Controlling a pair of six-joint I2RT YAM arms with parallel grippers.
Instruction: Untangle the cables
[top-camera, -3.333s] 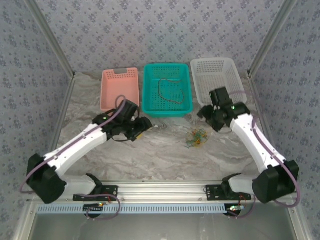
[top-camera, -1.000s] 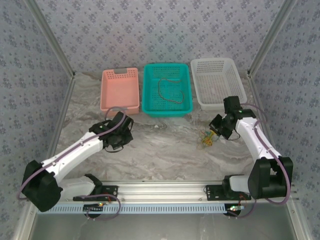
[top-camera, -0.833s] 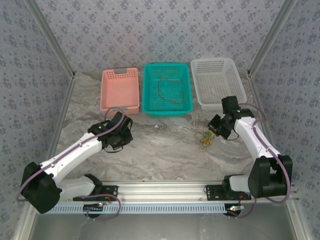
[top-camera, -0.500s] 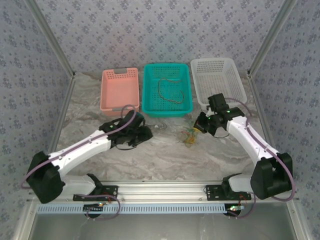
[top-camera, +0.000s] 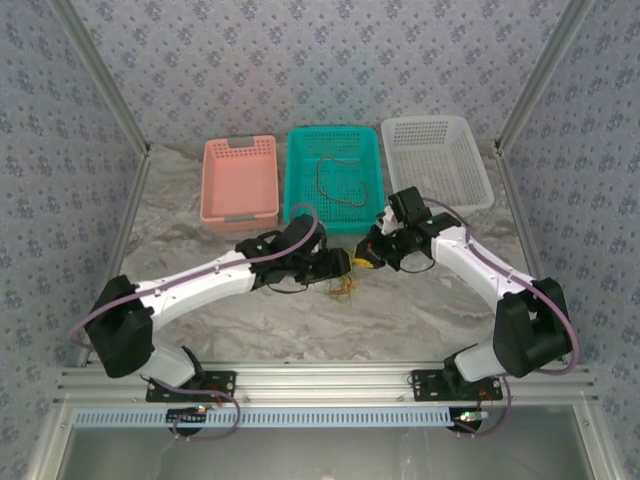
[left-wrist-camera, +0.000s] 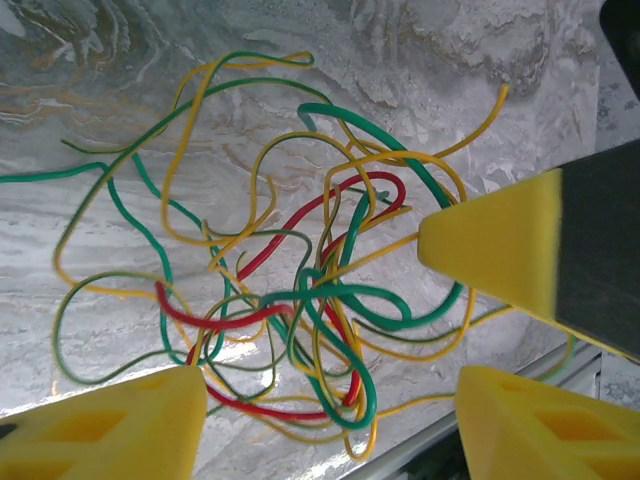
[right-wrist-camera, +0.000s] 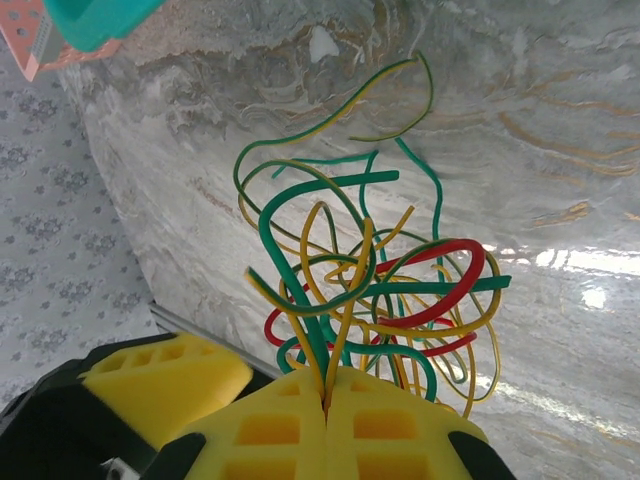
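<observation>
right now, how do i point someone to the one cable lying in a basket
At the far edge of the table stand a pink basket, a teal basket and a white basket. In the teal one a single thin dark cable lies looped. Unlike the yellow, red and green tangle in front, it is alone and dark.

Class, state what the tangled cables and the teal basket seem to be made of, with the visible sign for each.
Cables: probably plastic-insulated wire; smooth, glossy, single-coloured or striped, holding springy loops. Teal basket: likely moulded plastic; uniform colour, regular perforated walls.
</observation>
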